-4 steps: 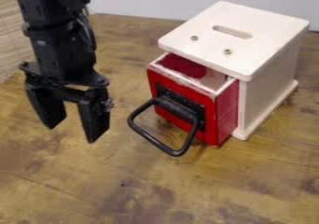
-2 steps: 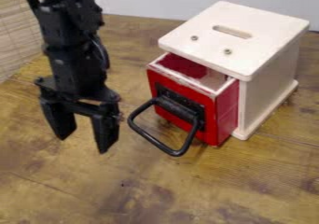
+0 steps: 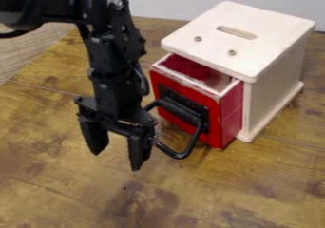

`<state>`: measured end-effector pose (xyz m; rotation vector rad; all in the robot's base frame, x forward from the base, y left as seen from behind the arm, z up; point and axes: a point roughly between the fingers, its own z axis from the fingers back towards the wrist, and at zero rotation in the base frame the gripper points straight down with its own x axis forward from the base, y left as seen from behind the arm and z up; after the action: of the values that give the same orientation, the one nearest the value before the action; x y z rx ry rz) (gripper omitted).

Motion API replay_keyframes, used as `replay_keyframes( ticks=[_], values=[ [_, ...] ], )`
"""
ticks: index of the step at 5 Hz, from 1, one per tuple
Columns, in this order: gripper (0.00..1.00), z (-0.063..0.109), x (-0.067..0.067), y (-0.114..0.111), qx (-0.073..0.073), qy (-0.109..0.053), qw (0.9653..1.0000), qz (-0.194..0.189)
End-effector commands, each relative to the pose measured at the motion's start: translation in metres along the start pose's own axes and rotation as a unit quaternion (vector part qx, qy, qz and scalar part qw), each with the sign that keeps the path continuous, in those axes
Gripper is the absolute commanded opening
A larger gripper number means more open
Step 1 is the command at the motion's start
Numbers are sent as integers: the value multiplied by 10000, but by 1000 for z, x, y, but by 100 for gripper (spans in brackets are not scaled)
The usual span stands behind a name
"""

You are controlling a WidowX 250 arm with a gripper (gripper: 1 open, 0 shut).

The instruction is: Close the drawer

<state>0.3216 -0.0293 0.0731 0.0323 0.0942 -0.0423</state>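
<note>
Drawer, one, juts from one cabinet; two fingers spread apart, gripping nothing.

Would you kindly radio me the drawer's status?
Gripper open, empty, before the loop handle. Red drawer partly out. Nothing visible blocking its closing path.
</note>
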Motion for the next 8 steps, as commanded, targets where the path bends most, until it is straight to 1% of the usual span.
replay_keyframes(
  ticks=[1,3,5,7,8],
  values=[
    [100,10,12,-1,35,-256,9997,-31],
    [100,1,16,-1,32,-174,9998,28],
    [100,-6,24,1,23,-137,9998,124],
    [100,-10,35,4,5,-134,9996,244],
    [100,-8,42,6,-9,-137,9995,300]
  ],
)
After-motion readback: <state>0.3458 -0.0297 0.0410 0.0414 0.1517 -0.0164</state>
